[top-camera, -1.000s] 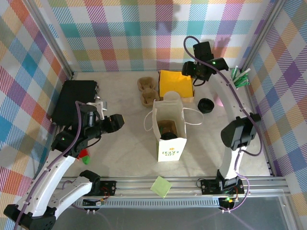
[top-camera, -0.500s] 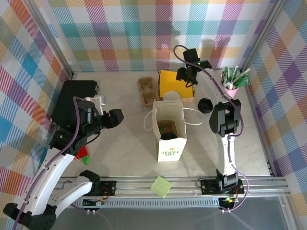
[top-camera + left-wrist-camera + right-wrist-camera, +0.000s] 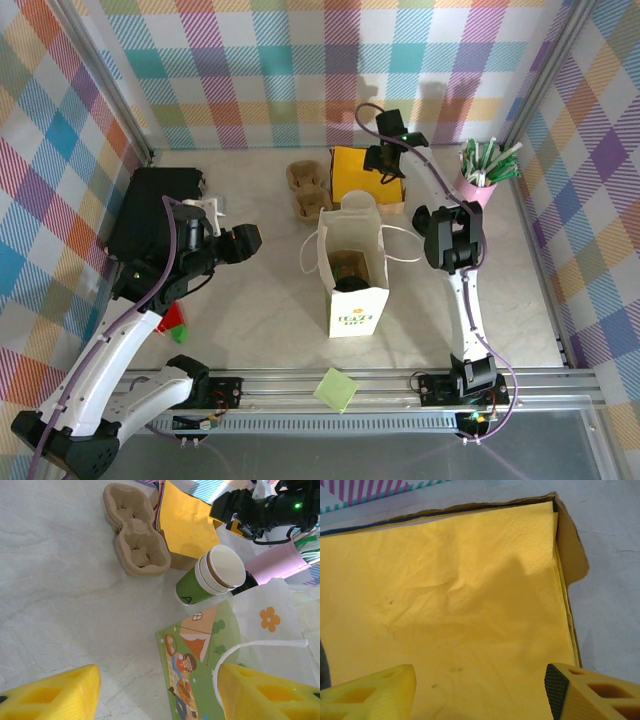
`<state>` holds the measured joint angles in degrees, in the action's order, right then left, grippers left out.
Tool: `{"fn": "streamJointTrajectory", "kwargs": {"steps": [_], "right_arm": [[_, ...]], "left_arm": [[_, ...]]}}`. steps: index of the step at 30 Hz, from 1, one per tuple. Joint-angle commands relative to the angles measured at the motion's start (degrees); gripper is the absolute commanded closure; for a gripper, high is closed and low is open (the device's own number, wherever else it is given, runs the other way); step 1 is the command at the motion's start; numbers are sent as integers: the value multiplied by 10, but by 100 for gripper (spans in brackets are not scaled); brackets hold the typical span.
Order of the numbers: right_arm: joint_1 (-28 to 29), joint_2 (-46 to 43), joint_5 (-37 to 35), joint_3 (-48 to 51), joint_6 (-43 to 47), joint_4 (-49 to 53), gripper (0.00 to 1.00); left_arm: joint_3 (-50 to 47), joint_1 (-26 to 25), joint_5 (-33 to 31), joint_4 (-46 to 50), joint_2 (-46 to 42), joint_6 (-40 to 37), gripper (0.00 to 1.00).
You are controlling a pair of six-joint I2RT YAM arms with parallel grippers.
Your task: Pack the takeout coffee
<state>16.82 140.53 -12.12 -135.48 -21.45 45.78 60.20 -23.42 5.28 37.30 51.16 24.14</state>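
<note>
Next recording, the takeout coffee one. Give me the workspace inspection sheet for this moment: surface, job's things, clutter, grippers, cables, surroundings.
Surface: pale marbled table, no spills seen.
Job's things: paper bag upright mid-table, mouth open; a brown insert and something dark and round inside, too shadowed to identify.
Clutter: yellow napkins in a box, cardboard carriers, cup stack, pink cup of sticks, black box, green note on the front rail.
Grippers: left gripper jaws open, empty, above the table left of the bag; right gripper jaws open, empty, over the napkins.
Cables: purple cable loops along each arm.
Surroundings: plaid walls on three sides.
</note>
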Motion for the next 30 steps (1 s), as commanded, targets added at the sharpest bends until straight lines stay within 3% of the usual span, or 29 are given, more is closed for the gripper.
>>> {"fn": "streamJointTrajectory", "kwargs": {"steps": [1,18,30], "right_arm": [[-3,14,16,-22,17,-12,29],[-4,88,10,-78,24,6,20],[-4,119,-3,-95,5,19,23]], "left_arm": [[6,6,-2,-11,-2,-11,37],[3,6,9,-14,3,-10,38],[6,6,5,-4,0,-9,39]]}}
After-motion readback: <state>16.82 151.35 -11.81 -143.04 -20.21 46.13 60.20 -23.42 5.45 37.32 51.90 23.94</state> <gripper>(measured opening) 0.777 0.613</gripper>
